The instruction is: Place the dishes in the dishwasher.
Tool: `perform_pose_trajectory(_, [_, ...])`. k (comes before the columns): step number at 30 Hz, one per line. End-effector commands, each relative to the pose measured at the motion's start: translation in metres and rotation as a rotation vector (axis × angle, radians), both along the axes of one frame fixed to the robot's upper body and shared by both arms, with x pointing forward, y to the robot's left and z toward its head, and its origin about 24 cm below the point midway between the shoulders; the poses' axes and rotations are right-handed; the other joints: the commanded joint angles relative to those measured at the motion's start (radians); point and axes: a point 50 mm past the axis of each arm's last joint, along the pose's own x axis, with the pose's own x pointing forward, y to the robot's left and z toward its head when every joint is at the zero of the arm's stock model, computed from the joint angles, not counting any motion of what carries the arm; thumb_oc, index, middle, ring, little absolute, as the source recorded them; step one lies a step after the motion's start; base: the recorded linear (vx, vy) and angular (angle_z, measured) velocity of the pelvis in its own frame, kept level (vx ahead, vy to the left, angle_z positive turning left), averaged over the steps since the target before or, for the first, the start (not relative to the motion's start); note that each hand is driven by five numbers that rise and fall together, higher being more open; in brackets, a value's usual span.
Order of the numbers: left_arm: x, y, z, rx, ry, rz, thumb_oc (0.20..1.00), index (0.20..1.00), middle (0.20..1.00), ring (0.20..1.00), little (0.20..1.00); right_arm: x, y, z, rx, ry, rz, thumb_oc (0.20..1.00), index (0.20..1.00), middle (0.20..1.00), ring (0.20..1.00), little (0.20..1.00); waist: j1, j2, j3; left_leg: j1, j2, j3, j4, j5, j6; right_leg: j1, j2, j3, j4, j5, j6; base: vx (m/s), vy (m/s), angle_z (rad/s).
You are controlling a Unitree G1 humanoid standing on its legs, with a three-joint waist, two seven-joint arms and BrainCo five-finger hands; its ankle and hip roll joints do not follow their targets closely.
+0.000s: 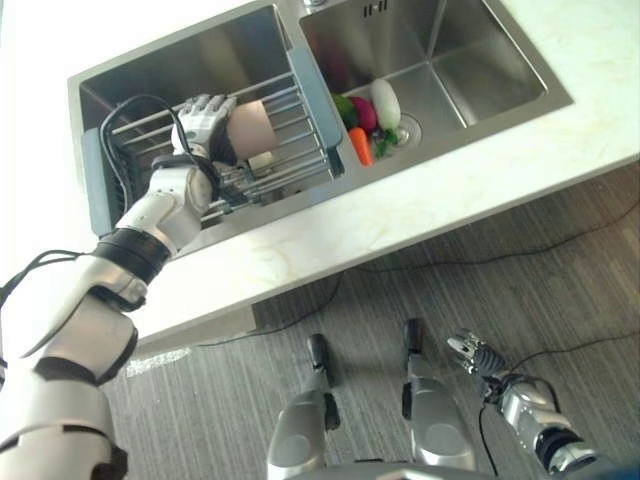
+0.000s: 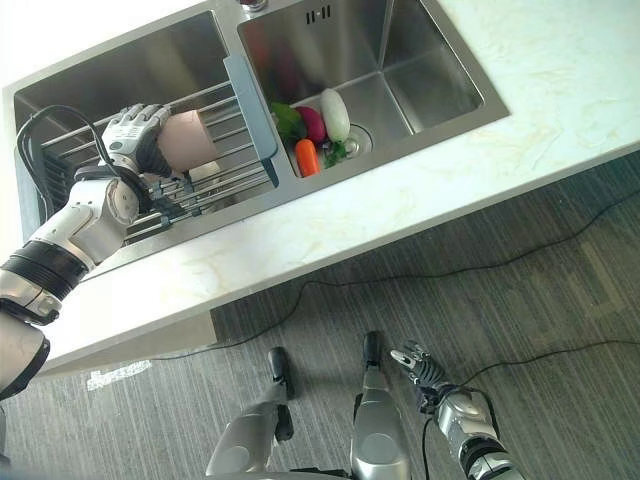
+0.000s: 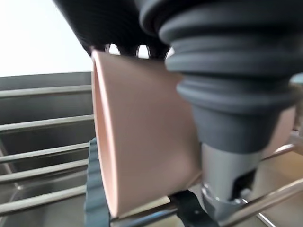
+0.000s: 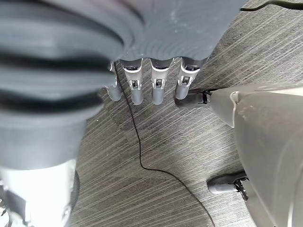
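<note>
Left wrist view shows the left hand (image 1: 205,122) with fingers and thumb spread open round a pink cup (image 1: 250,128) lying on its side on the wire rack (image 1: 290,150) over the sink (image 1: 450,60), likely to be gripped for lifting. Right hand (image 1: 472,354) hangs relaxed near the floor.

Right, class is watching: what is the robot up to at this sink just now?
The robot's left hand has its fingers spread open round a pink cup, which lies on its side on the wire rack over the left basin of the sink. Toy vegetables sit in the right basin by the drain. The right hand hangs low over the floor, fingers relaxed, holding nothing.
</note>
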Motion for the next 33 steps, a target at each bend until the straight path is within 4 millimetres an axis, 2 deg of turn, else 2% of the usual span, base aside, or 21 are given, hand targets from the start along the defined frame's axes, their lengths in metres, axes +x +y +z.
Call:
perform_pose_trajectory(1, [0.002,0.025,0.0,0.0,0.043,0.138,1.0,1.0,1.0,1.0,1.0,0.014,-0.004,0.012,0.009,-0.066,-0.011,1.0,1.0,1.0,1.0,1.0,-0.006,-0.046,0.001,0.039,0.012,-0.059,-0.001,-0.116,-0.028,-0.005,-0.113,0.07,0.01,-0.015,0.13,0.0,0.0,0.0])
perform_pose_trajectory(11, [0.005,0.036,-0.014,-0.027,0.108,0.236,1.0,1.0,1.0,1.0,1.0,0.022,0.0,0.016,0.002,-0.089,0.007,1.0,1.0,1.0,1.0,1.0,-0.017,-0.051,0.009,0.034,0.013,-0.052,-0.001,-0.112,-0.03,-0.015,-0.111,0.076,0.009,-0.009,0.128,-0.02,0.002,-0.04])
perform_pose_trajectory(12, [0.005,0.038,-0.016,-0.025,0.118,0.24,0.583,0.583,0.583,0.583,0.583,0.022,0.0,0.017,0.0,-0.093,0.01,1.0,1.0,1.0,1.0,1.0,-0.019,-0.052,0.009,0.034,0.014,-0.049,-0.001,-0.111,-0.031,-0.016,-0.111,0.077,0.009,-0.009,0.128,-0.02,0.016,-0.06])
perform_pose_trajectory(14, [0.005,0.039,-0.016,-0.025,0.126,0.242,0.46,0.46,0.46,0.46,0.46,0.023,-0.001,0.018,-0.001,-0.095,0.013,1.0,1.0,1.0,1.0,1.0,-0.02,-0.052,0.01,0.035,0.013,-0.049,-0.001,-0.111,-0.031,-0.016,-0.11,0.077,0.009,-0.009,0.128,-0.01,0.006,-0.02])
perform_pose_trajectory(15, [0.006,0.038,-0.016,-0.02,0.135,0.24,0.2,0.2,0.2,0.2,0.2,0.023,-0.001,0.018,-0.003,-0.099,0.015,1.0,1.0,1.0,1.0,1.0,-0.021,-0.052,0.01,0.035,0.013,-0.047,-0.001,-0.111,-0.031,-0.016,-0.111,0.076,0.009,-0.008,0.128,0.0,0.0,0.0])
perform_pose_trajectory(21, [0.009,0.028,-0.014,0.063,0.18,0.176,0.2,0.2,0.2,0.2,0.2,0.027,-0.002,0.021,-0.004,-0.114,0.017,1.0,1.0,1.0,1.0,1.0,-0.023,-0.049,0.012,0.035,0.012,-0.044,-0.001,-0.11,-0.032,-0.017,-0.113,0.073,0.008,-0.004,0.129,0.0,0.0,0.0])
perform_pose_trajectory(26, [0.007,0.03,-0.019,0.129,0.283,0.177,0.2,0.2,0.2,0.2,0.2,0.029,-0.005,0.024,-0.012,-0.124,0.012,1.0,1.0,1.0,1.0,1.0,-0.021,-0.044,0.007,0.039,0.01,-0.04,-0.001,-0.113,-0.033,-0.014,-0.12,0.065,0.006,-0.003,0.132,0.0,0.0,0.0])
perform_pose_trajectory(30, [0.007,0.021,-0.008,0.168,0.23,0.137,0.2,0.2,0.2,0.2,0.2,0.031,-0.007,0.026,-0.012,-0.123,0.004,1.0,1.0,1.0,1.0,1.0,-0.021,-0.042,0.009,0.039,0.009,-0.037,-0.001,-0.113,-0.034,-0.016,-0.124,0.065,0.006,-0.001,0.134,0.0,0.0,0.0])
perform_pose_trajectory(33, [0.005,0.017,0.009,0.132,0.097,0.102,0.2,0.2,0.2,0.2,0.2,0.029,-0.007,0.024,-0.008,-0.121,-0.005,1.0,1.0,1.0,1.0,1.0,-0.014,-0.039,0.009,0.035,0.008,-0.041,-0.001,-0.114,-0.034,-0.016,-0.125,0.061,0.003,-0.001,0.134,0.0,0.0,0.0])
